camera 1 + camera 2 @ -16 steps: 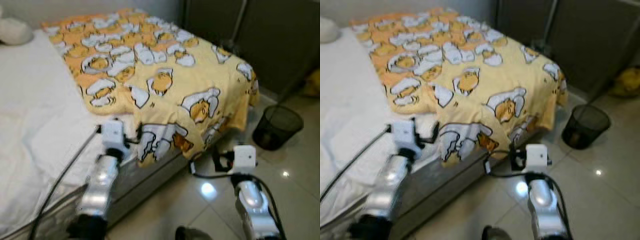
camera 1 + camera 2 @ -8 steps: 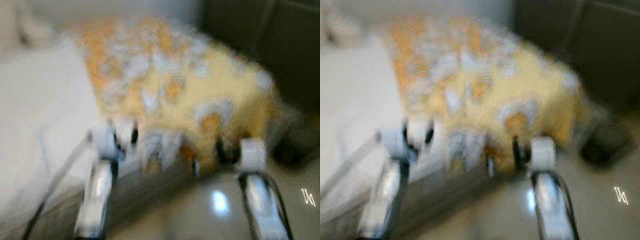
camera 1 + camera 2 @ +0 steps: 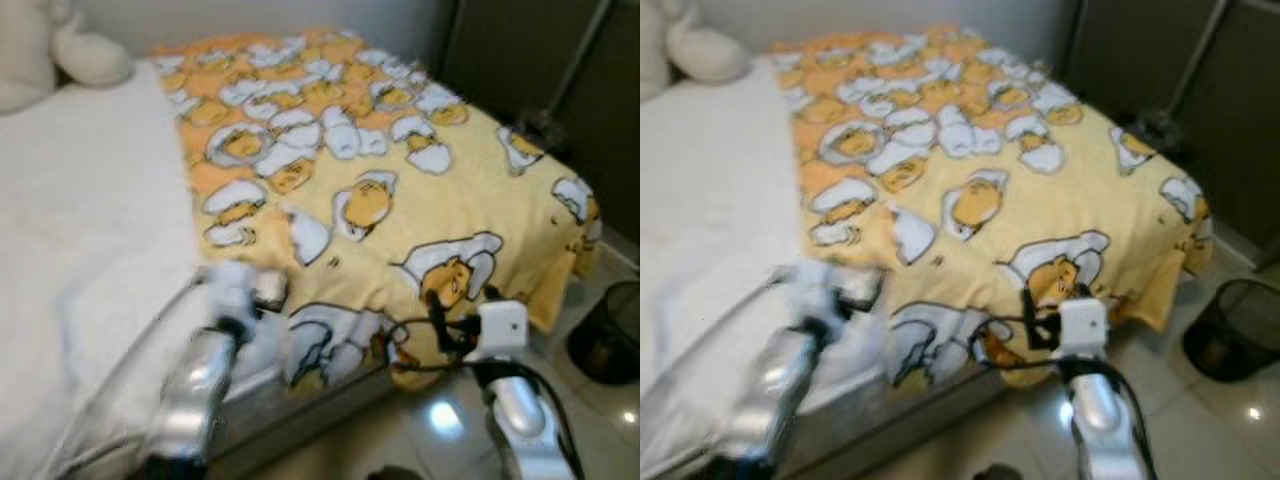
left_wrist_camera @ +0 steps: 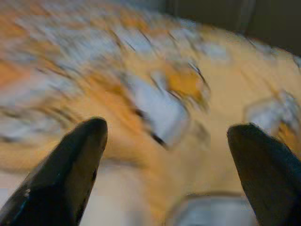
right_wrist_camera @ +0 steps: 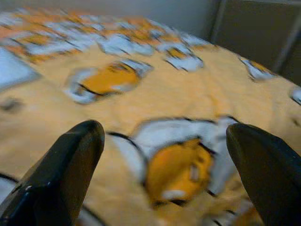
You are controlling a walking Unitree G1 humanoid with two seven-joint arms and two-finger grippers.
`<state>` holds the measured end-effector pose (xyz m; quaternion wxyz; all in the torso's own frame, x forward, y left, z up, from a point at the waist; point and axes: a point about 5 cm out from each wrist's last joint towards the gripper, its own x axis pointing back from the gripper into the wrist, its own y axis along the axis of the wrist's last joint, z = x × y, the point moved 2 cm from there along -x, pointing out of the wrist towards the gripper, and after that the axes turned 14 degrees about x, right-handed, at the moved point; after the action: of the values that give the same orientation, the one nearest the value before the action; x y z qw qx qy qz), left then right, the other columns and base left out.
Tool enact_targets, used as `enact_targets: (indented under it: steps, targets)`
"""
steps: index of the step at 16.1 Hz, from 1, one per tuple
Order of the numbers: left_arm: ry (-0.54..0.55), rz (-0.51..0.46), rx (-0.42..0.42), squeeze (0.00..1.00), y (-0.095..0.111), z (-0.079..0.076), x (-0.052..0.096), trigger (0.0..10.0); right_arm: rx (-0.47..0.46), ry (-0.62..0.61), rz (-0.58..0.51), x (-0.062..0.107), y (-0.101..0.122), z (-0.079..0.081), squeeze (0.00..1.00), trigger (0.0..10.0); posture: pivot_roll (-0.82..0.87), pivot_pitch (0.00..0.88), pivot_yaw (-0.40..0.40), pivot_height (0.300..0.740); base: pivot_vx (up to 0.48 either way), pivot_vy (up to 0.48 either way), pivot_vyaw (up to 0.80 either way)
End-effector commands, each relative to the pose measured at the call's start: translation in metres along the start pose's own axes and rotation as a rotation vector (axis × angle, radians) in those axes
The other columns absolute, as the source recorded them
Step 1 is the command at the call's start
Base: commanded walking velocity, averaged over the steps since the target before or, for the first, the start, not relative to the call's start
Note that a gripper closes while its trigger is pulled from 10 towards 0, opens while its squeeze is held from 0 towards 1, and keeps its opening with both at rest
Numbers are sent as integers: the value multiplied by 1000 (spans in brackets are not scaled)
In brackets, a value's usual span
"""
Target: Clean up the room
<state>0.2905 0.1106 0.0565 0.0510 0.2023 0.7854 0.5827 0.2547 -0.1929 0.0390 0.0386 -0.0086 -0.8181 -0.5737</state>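
Across the bed [image 3: 90, 230], a yellow blanket [image 3: 400, 190] covered the right half, its near edge overhanging. Both the left gripper [image 3: 262, 290] and right gripper [image 3: 440, 322] hovered spread wide just before that edge.

No words, labels, brands or numbers can be read anywhere; the blanket [image 3: 380, 190] on the bed carries cartoon pictures, no lettering.

Motion blur smears the left arm [image 3: 205, 370] at lower left; the wastebasket [image 3: 608, 342] is cut off at right edge.
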Motion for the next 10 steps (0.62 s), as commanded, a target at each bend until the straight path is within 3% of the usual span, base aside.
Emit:
enact_targets:
  steps: [1, 3, 5, 8, 10]
  targets:
    - [12, 101, -8, 0, -15, 13, 3, 10000, -14, 9, 32, 3, -6, 1, 0, 10000, -123, 0, 17, 740, 0, 0, 0]
    - [-9, 253, -47, 0, -38, 17, -7, 10000, 15, 40, 161, 22, -37, -5, 0, 10000, -136, 0, 3, 740, 0, 0, 0]
    - [42, 326, -39, 0, -54, 18, -19, 10000, 53, 72, 249, 42, -56, -9, 0, 10000, -171, 0, -7, 740, 0, 0, 0]
    - [99, 314, 29, 0, -54, 19, -29, 10000, 62, 79, 284, 62, -64, -13, 0, 10000, -219, 41, 6, 740, 0, 0, 0]
    - [73, 315, 30, 0, -56, 8, -36, 10000, 72, 99, 294, 76, -66, -12, 0, 10000, -246, 84, 3, 740, 0, 0, 0]
